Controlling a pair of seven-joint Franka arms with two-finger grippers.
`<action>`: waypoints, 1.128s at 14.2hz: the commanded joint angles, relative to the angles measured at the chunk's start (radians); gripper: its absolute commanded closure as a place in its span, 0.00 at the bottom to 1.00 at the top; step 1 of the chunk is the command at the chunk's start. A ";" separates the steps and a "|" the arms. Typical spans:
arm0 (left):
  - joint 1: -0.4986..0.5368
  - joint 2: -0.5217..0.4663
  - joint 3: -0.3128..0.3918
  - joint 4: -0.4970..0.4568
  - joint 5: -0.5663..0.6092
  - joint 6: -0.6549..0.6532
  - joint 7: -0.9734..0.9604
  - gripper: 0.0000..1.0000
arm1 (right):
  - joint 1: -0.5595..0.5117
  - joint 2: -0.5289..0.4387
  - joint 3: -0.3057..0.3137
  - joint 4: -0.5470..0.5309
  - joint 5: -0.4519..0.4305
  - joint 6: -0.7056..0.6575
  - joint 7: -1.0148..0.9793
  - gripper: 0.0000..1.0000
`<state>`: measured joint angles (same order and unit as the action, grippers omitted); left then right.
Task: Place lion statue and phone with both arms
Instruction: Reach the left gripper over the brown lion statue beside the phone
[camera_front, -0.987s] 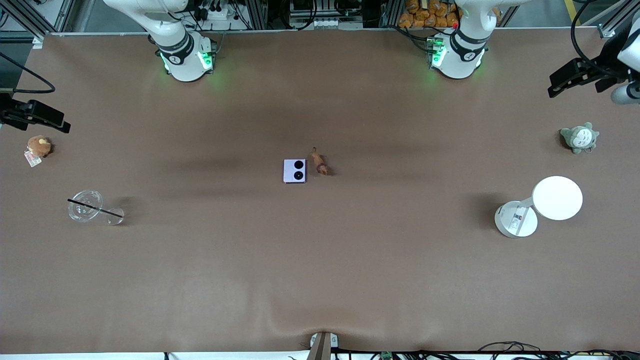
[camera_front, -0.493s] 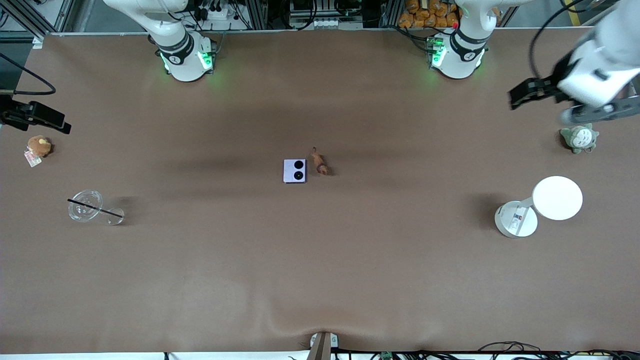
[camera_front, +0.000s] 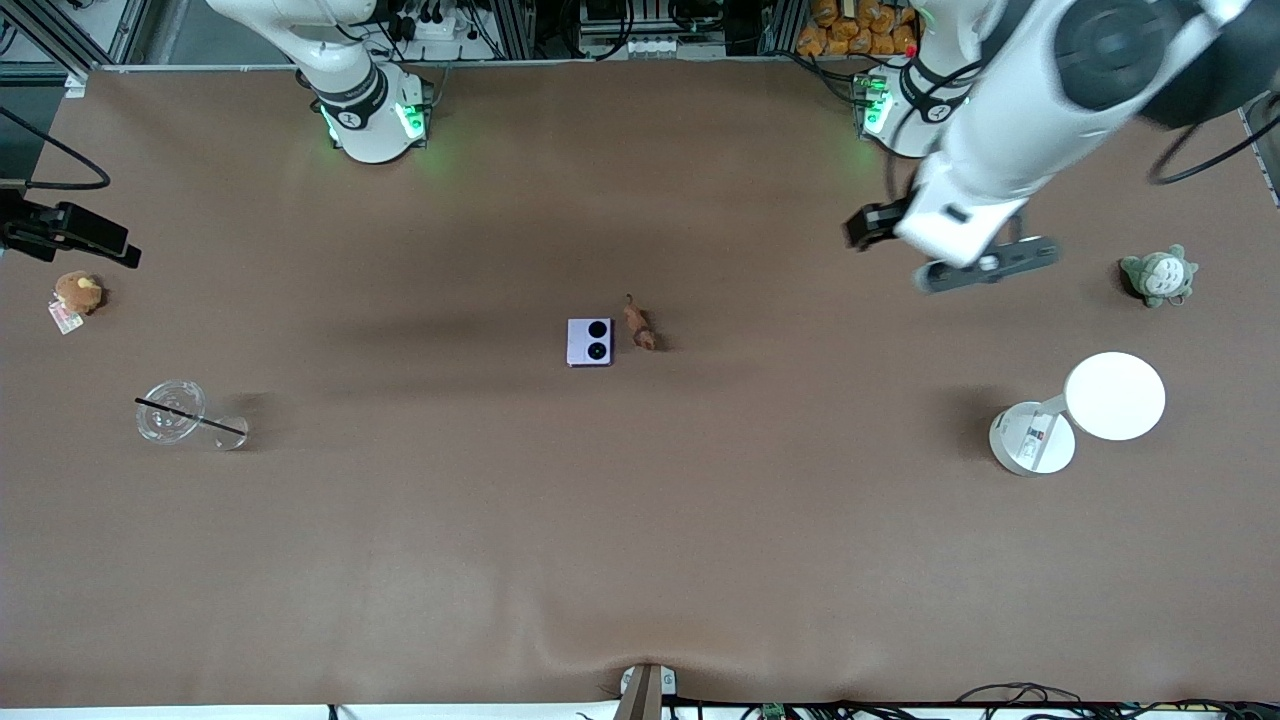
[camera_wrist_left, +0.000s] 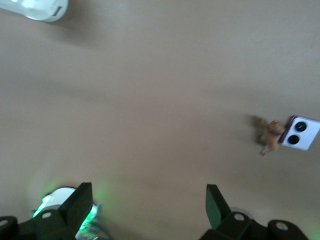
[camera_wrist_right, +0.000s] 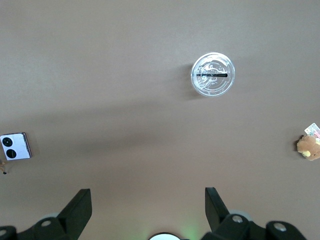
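The lavender-pink phone (camera_front: 589, 342) lies flat at the table's middle, camera circles up. The small reddish-brown lion statue (camera_front: 639, 325) lies right beside it, toward the left arm's end. Both also show in the left wrist view, the phone (camera_wrist_left: 301, 133) and the lion (camera_wrist_left: 270, 136), and the phone shows in the right wrist view (camera_wrist_right: 15, 146). My left gripper (camera_front: 864, 226) is open and empty in the air over bare table near its base; its fingers are wide apart (camera_wrist_left: 147, 200). My right gripper (camera_front: 100, 240) waits open and empty (camera_wrist_right: 148, 200) at the right arm's end.
A clear cup with a black straw (camera_front: 172, 412) and a brown plush with a tag (camera_front: 76, 293) sit at the right arm's end. A grey-green plush (camera_front: 1160, 275) and a white round stand (camera_front: 1080, 410) sit at the left arm's end.
My left arm has swung in from the table's end toward the middle, with its gripper open. The phone, the lion and the right arm have not moved.
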<state>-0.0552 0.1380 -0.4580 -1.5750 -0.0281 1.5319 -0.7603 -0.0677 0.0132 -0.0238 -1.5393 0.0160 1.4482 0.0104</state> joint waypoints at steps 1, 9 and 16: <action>-0.093 0.089 -0.001 0.033 -0.001 0.092 -0.146 0.00 | -0.018 0.017 0.018 0.028 -0.014 -0.011 0.013 0.00; -0.323 0.385 0.009 0.088 0.073 0.327 -0.387 0.00 | -0.018 0.017 0.016 0.030 -0.013 -0.011 0.013 0.00; -0.451 0.551 0.033 0.130 0.178 0.502 -0.651 0.00 | -0.017 0.017 0.018 0.030 -0.014 -0.011 0.011 0.00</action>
<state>-0.4834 0.6561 -0.4356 -1.4759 0.1252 2.0016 -1.3549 -0.0677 0.0153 -0.0230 -1.5376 0.0159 1.4482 0.0106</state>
